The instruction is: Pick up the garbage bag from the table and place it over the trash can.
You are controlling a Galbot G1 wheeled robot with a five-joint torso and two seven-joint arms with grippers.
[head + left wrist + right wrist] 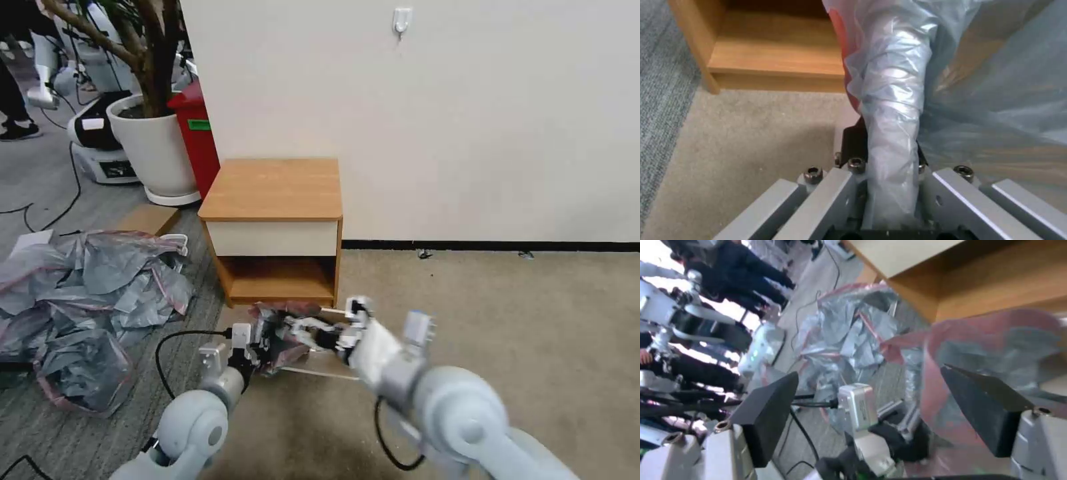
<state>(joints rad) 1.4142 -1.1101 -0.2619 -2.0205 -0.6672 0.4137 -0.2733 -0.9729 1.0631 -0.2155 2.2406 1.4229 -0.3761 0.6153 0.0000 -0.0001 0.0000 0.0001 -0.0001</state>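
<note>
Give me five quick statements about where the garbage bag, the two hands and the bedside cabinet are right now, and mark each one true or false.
1. The left hand is shut on a bunched part of the garbage bag. True.
2. The garbage bag lies on top of the bedside cabinet. False: the cabinet top is bare; the bag is held low in front of the cabinet.
3. The right hand is open. True.
4. The heap of grey bags lies to the robot's right. False: it lies on the floor to its left.
5. The cabinet drawer is pulled out. False: the cream front sits flush.
</note>
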